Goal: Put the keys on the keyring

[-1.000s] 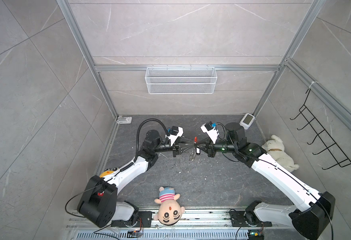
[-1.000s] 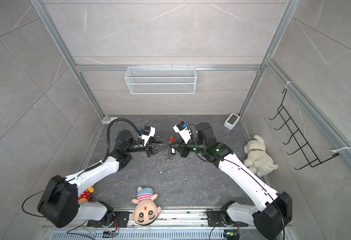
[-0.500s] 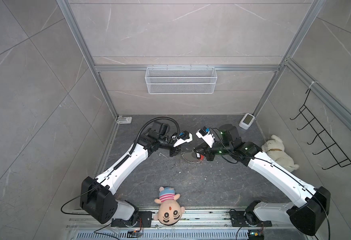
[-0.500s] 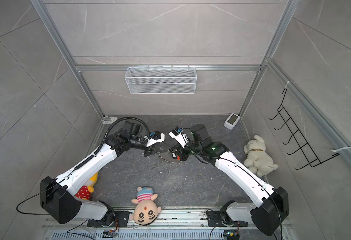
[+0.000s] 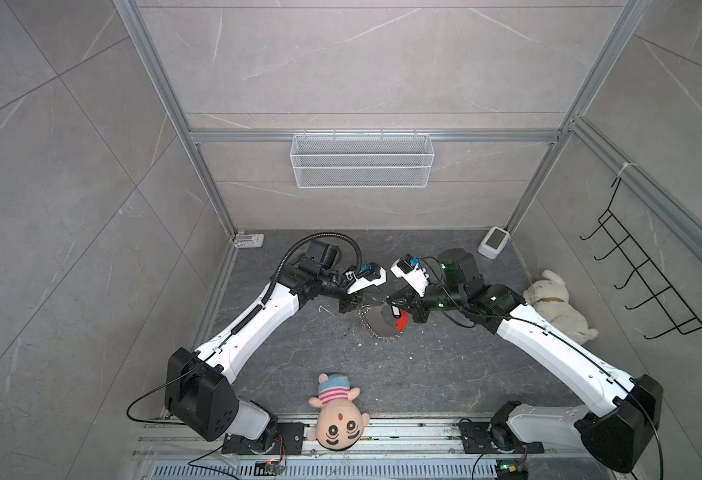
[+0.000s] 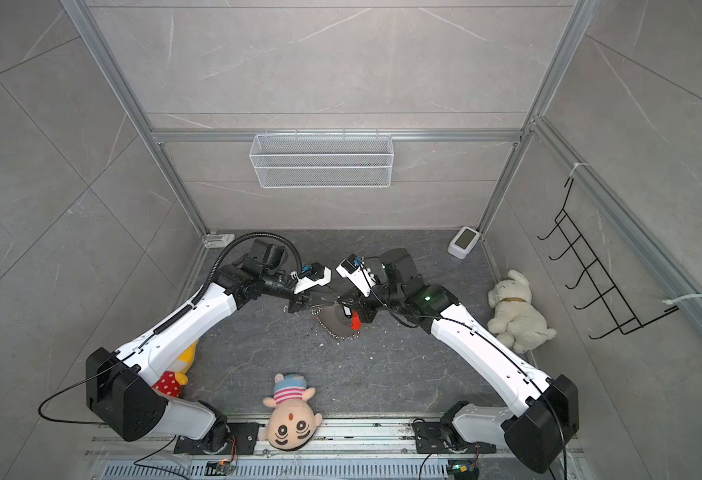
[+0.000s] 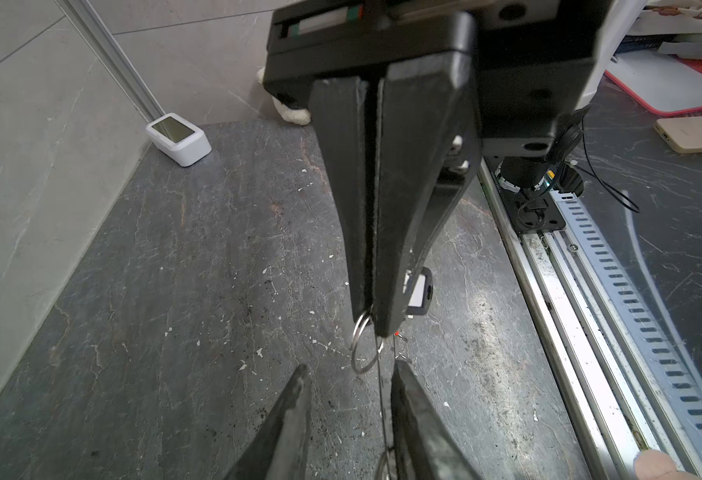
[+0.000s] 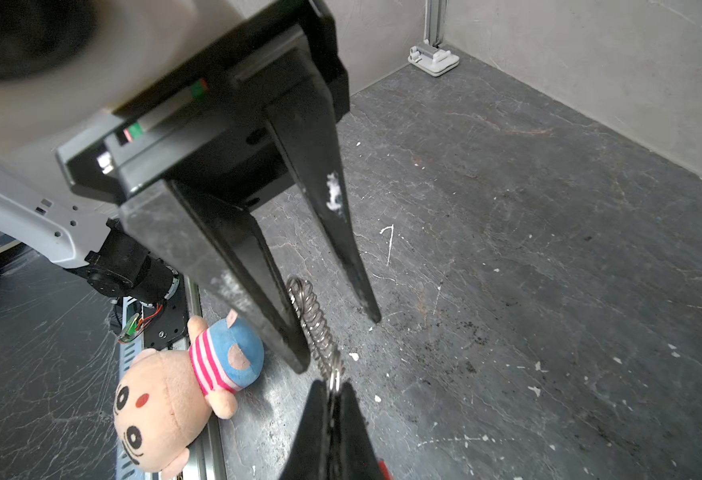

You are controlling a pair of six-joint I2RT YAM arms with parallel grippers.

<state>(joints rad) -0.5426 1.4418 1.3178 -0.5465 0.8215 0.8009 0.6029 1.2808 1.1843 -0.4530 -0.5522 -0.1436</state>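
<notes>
Pinching small silver ring (image 7: 353, 345) of keyring (image 5: 372, 332) at tips of right gripper (image 7: 372, 320), fingers pressed flat together. Facing it tip to tip with left gripper (image 7: 350, 365), fingers spread, straddling keyring wire without clamping. Hanging between both grippers over dark floor (image 5: 320, 345), mid-cell, red segment (image 5: 401, 323) toward right arm. Keys (image 7: 420, 291), black head with white label, just behind right gripper, beside red segment; threaded on loop or not, cannot tell. Striped-shirt doll (image 5: 338, 419) at near rail (image 5: 403, 432), white plush (image 5: 555, 305) by right wall.
</notes>
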